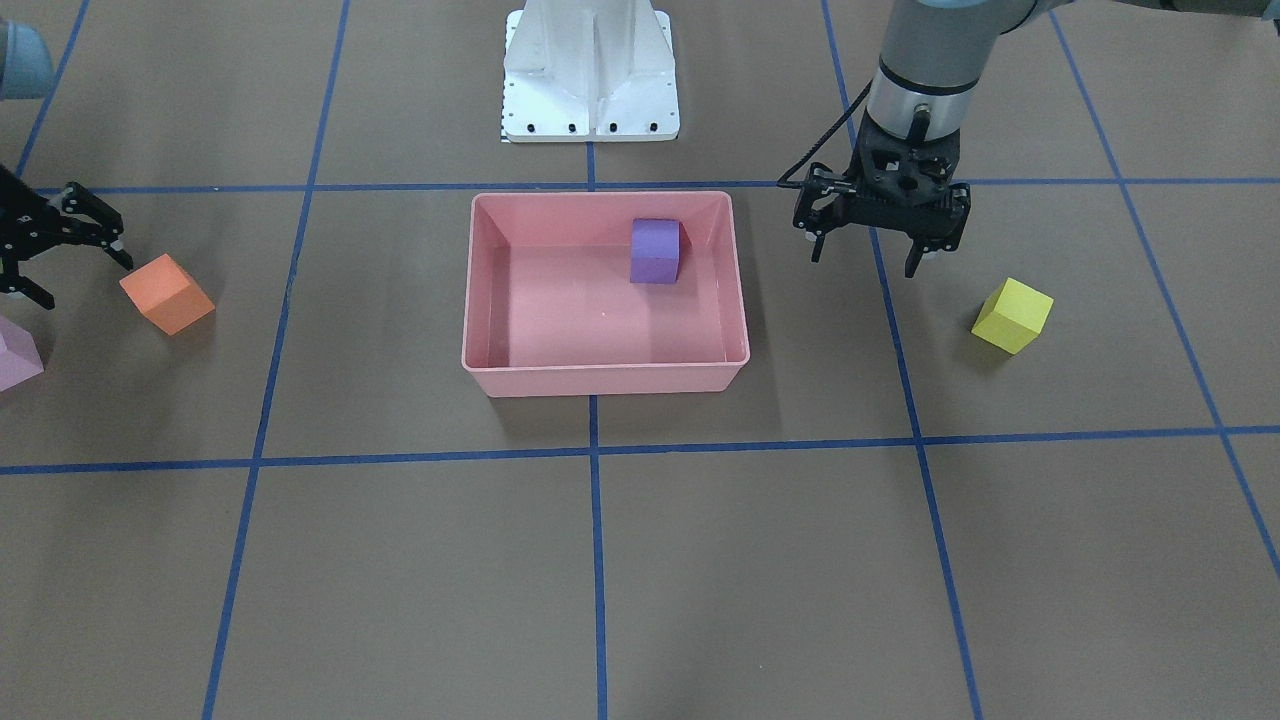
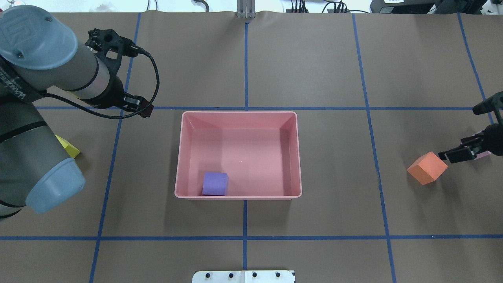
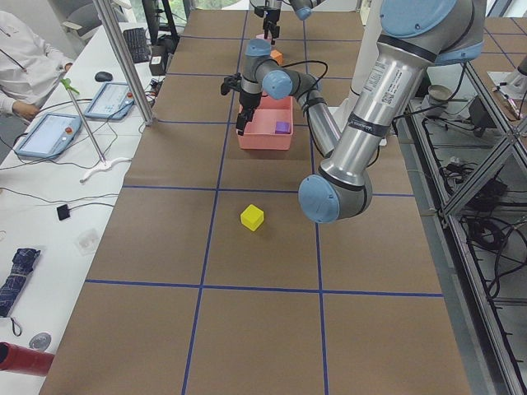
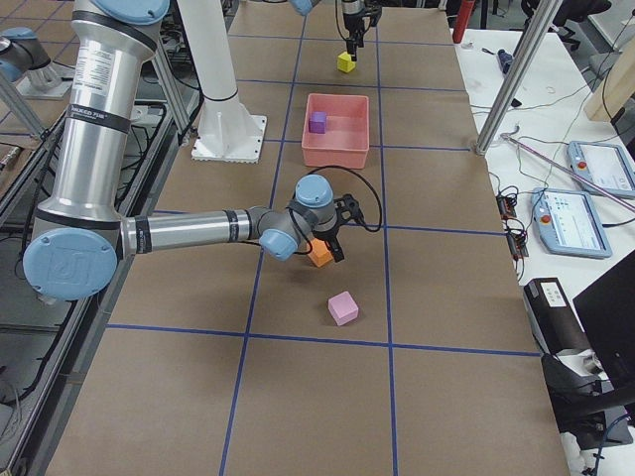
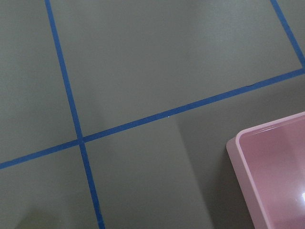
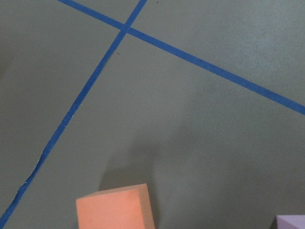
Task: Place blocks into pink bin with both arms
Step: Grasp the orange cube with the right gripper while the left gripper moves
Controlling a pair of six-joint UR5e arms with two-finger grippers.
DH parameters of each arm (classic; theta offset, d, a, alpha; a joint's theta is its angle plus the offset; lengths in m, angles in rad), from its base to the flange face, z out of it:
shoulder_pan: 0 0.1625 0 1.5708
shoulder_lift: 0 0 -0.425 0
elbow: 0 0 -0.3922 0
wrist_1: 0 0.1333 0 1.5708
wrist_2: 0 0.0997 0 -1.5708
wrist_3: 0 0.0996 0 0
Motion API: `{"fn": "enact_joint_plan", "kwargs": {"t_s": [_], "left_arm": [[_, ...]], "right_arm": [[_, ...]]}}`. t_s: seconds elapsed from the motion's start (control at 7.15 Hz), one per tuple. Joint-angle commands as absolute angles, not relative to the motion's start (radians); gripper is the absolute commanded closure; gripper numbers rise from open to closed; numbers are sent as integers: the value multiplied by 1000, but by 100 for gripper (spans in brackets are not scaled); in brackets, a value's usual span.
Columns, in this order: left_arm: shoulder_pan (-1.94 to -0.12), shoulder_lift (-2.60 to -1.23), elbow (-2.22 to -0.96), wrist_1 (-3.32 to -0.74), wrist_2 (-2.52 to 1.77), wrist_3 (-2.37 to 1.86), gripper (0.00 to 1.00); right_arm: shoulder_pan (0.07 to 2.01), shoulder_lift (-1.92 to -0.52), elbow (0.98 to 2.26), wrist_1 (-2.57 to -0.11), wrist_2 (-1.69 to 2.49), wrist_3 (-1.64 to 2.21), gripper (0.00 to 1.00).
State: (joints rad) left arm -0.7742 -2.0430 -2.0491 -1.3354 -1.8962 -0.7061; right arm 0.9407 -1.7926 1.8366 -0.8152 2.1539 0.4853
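Brown blue-taped table (image 1: 700,560): 1 of 4 done, matte purple foam cube (image 1: 656,252) inside shallow salmon-pink plastic bin (image 1: 600,380); orange foam cube (image 1: 167,293), yellow foam cube (image 1: 1012,315) and pink-lilac foam cube (image 1: 15,355) remain toward the end edges, with black two-finger left gripper (image 1: 865,258) and right gripper (image 1: 88,284) both spread wide, empty.

Brown table (image 1: 700,560) is carrying a blue tape grid (image 1: 596,550). The bin (image 1: 600,380) is sitting mid-table, straddling a grid line, near the white base (image 1: 590,70). The orange cube (image 1: 167,293) is lying well off to the robot's right, with the lilac cube (image 1: 18,358) near it. The yellow cube (image 1: 1012,315) is lying well off on the robot's left side.
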Motion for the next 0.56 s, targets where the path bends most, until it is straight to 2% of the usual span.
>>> {"fn": "enact_joint_plan", "kwargs": {"t_s": [0.0,0.42], "left_arm": [[-775,-2042,-2048,-1336,-1896,-707,0],[-773,-2042,-2048,-1336,-1898,-710,0]], "right_arm": [[815,-1790,1841,-821,2033,552,0],[761,-1787,1789,-824,1985,538,0]]}}
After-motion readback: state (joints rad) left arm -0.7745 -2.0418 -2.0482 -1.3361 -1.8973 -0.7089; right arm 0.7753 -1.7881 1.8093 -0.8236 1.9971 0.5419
